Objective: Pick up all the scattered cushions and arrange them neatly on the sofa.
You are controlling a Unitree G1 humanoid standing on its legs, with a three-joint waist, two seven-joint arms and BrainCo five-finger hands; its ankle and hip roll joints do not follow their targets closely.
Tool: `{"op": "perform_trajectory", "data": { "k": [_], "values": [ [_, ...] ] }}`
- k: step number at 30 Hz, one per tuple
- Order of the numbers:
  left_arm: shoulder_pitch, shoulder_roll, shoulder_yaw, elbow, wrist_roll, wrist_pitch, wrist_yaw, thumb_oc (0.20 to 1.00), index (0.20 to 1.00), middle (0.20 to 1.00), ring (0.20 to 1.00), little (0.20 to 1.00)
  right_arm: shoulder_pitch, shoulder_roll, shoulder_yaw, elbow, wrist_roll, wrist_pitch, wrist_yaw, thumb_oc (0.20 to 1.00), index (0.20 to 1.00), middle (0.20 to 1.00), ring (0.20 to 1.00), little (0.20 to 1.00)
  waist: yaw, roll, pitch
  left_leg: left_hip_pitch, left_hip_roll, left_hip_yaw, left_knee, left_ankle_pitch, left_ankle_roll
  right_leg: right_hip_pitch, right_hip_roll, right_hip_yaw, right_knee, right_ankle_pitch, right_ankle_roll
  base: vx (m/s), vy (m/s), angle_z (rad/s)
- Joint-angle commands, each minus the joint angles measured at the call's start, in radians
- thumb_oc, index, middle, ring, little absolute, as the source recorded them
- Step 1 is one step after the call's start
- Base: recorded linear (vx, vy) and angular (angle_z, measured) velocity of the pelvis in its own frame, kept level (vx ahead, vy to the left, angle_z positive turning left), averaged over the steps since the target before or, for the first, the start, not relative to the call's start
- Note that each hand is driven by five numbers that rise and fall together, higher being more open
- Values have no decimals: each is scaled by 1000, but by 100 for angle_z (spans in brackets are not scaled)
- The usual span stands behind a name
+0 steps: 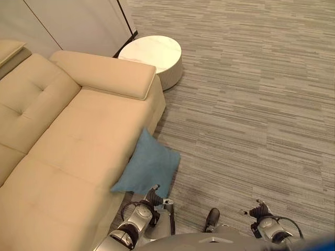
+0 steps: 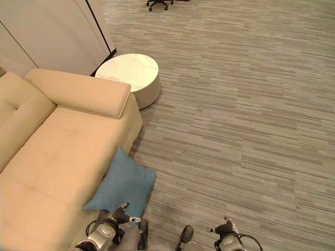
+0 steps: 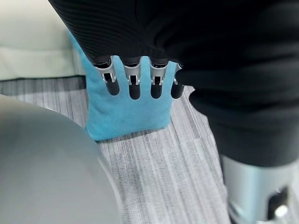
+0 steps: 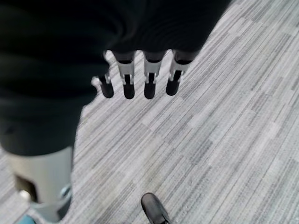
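The blue cushion [image 1: 148, 166] is on the floor, leaning w/ its top corner against the front edge of the beige sofa [image 1: 68, 151]; it sits at about 7 o'clock in the left eye view, just above the left hand [image 1: 153, 196]. That hand hangs low near the cushion's bottom edge, w/ its fingers [image 3: 134, 84] straight & pointing down at the blue cloth, holding nothing; from the wrist view they look close to the cushion but apart from it. The right hand [image 1: 260, 212] is at about 5 o'clock, well apart from the cushion, over bare grey carpet [image 1: 251, 104]; its fingers [image 4: 149, 79] are loose & straight too, nothing in them. A round white side table [image 1: 154, 57] stands at the sofa's far end, around 12 o'clock, out of the way. The step in hand looks like the reach for the cushion: it isn't picked up yet & the sofa seat has no cushion on it. Next move prob. needs the left hand to go down a bit more, curl round the cushion's lower edge or corner, lift it clear of the floor, then swing it toward 9 o'clock onto the seat & stand it against the backrest. The cushion is soft, so a pinch on one corner may let it flop; a fuller grab would likely hold better.
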Motion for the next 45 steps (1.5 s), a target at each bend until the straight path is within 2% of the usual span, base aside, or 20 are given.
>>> {"op": "perform_trajectory", "data": {
  "k": [1, 3, 4, 8, 9, 11, 14, 17, 19, 21, 23, 29, 30, 32, 33, 34, 37, 38, 39, 45],
  "values": [
    [0, 12, -22, 27, 9, -2, 11, 1000, 1000, 1000, 1000, 1000, -9, -9, 17, 13, 1, -7, -14, 1000, 1000, 1000, 1000, 1000, 34, 22, -6, 32, -46, -32, 16, -32, 24, -24, -23, 68, 87, -67, 139, 90, 97, -14],
    [5, 15, -11, 34, 0, -1, 14, 1000, 1000, 1000, 1000, 1000, -6, -1, 20, 15, -10, -7, -10, 1000, 1000, 1000, 1000, 1000, 39, 24, -15, 60, -68, -63, -34, -24, 34, -32, -26, 65, 136, -74, 141, 94, 151, -15],
    [18, 27, 8, 38, -2, 1, 16, 1000, 1000, 1000, 1000, 1000, -2, 4, 21, 4, -29, -7, 1, 1000, 1000, 1000, 1000, 1000, 46, 27, -21, 93, -73, -61, -79, -25, 58, -64, -50, 66, 239, -82, 156, 75, 188, 2],
    [18, 46, 33, 52, -1, -2, 21, 1000, 1000, 1000, 1000, 1000, -16, 18, 23, 3, -42, -4, 15, 1000, 1000, 1000, 1000, 1000, 45, 40, -6, 137, -75, -77, -118, -19, 84, -148, -121, 73, 455, -65, 203, 43, 128, 2],
    [20, 50, 23, 50, 5, -7, 24, 1000, 1000, 1000, 1000, 1000, -20, 22, 27, 2, -38, -9, 15, 1000, 1000, 1000, 1000, 1000, 35, 40, 3, 156, -87, -115, -118, -25, 90, -175, -95, 141, 447, -66, 189, 74, 5, 56],
    [22, 50, 14, 52, 14, -10, 22, 1000, 1000, 1000, 1000, 1000, -25, 25, 33, 1, -36, -13, 14, 1000, 1000, 1000, 1000, 1000, 30, 39, 3, 161, -100, -151, -125, -23, 90, -188, -59, 200, 387, -71, 178, 99, -46, 90],
    [15, 52, 3, 69, 29, -13, 19, 1000, 1000, 1000, 1000, 1000, -28, 24, 37, -6, -30, -18, 15, 1000, 1000, 1000, 1000, 1000, 17, 33, -3, 164, -117, -212, -131, -26, 84, -205, -42, 269, 299, -48, 181, 128, -99, 108],
    [-10, 54, -14, 88, 43, -16, 17, 1000, 1000, 1000, 1000, 1000, -38, 16, 39, -15, -21, -26, 18, 1000, 1000, 1000, 1000, 1000, -12, 24, -8, 175, -145, -329, -128, -34, 75, -221, -19, 442, 199, 1, 197, 178, -164, 116],
    [-9, 52, -13, 93, 41, -18, 17, 1000, 1000, 1000, 1000, 1000, -39, 16, 40, -15, -20, -28, 19, 1000, 1000, 1000, 1000, 1000, -15, 23, -12, 176, -146, -345, -129, -35, 72, -206, -21, 438, 181, 5, 197, 106, -133, 146],
    [-2, 48, -1, 106, 30, -20, 18, 1000, 1000, 1000, 1000, 1000, -42, 17, 50, -15, -34, -32, 25, 1000, 1000, 1000, 1000, 1000, -3, 15, -37, 178, -137, -358, -140, -36, 60, -159, -31, 388, 127, 11, 190, 155, -194, 110],
    [3, 41, 8, 105, 18, -21, 18, 1000, 1000, 1000, 1000, 1000, -43, 18, 69, -14, -46, -40, 31, 1000, 1000, 1000, 1000, 1000, 8, 13, -50, 172, -118, -364, -146, -29, 39, -122, -13, 363, 81, 6, 180, 102, -215, 33],
    [15, 25, 4, 88, -4, -19, 14, 1000, 1000, 1000, 1000, 1000, -41, 12, 94, -23, -53, -55, 40, 1000, 1000, 1000, 1000, 1000, 29, 2, -32, 117, -94, -405, -72, -27, -2, -59, 6, 281, 38, -25, 145, -8, -172, 45],
    [14, 23, 4, 84, -6, -18, 13, 1000, 1000, 1000, 1000, 1000, -41, 9, 93, -22, -51, -55, 40, 1000, 1000, 1000, 1000, 1000, 33, -1, -25, 103, -98, -401, -53, -26, -4, -51, 4, 267, 34, -28, 141, -118, -97, 112],
    [14, 19, 3, 84, -1, -17, 15, 1000, 1000, 1000, 1000, 1000, -34, -1, 85, -21, -43, -54, 38, 1000, 1000, 1000, 1000, 1000, 27, -10, -10, 53, -86, -271, 3, -30, -4, -28, -9, 210, 17, -36, 138, -124, -104, 124],
    [13, 25, 2, 72, 5, -15, 15, 1000, 1000, 1000, 1000, 1000, -30, -2, 73, -19, -27, -50, 33, 1000, 1000, 1000, 1000, 1000, 11, -14, -12, 37, -43, -98, 28, -40, 9, -16, -12, 152, 9, -44, 133, -68, -86, 117],
    [12, 26, 2, 72, 5, -14, 15, 1000, 1000, 1000, 1000, 1000, -30, -2, 73, -19, -27, -50, 33, 1000, 1000, 1000, 1000, 1000, 10, -15, -15, 33, -45, -99, 26, -36, 10, -20, -14, 150, 8, -42, 134, -44, -65, 157],
    [2, 36, -1, 60, 4, -15, 14, 1000, 1000, 1000, 1000, 1000, -27, 2, 62, -20, -14, -45, 32, 1000, 1000, 1000, 1000, 1000, -12, -12, -24, 39, 7, 45, 22, -37, 14, -7, -24, 81, 11, -50, 131, 11, -1, 96],
    [1, 61, 46, 71, 0, -24, -17, 1000, 1000, 1000, 1000, 1000, 62, -96, -57, 36, 99, -45, 195, 1000, 1000, 1000, 1000, 1000, -41, -20, -32, 74, 27, 71, -1, -57, 5, 8, -17, 64, 12, -67, 140, 10, 49, 32],
    [-4, 64, 49, 74, -12, -24, -6, 1000, 1000, 1000, 1000, 1000, 47, -93, 5, -95, 67, -104, 142, 1000, 1000, 1000, 1000, 1000, -42, -22, -30, 77, 16, 81, -13, -37, 13, 0, -29, 43, 16, -47, 138, 13, 39, 94],
    [29, 90, 73, 80, 12, -17, -16, 1000, 1000, 1000, 1000, 1000, 15, -58, 12, -72, 5, -90, 75, 1000, 1000, 1000, 1000, 1000, -17, -35, -34, 102, -27, 26, -74, -42, 29, -7, -37, 49, 53, -46, 145, 8, 92, 48]
  ]
}}
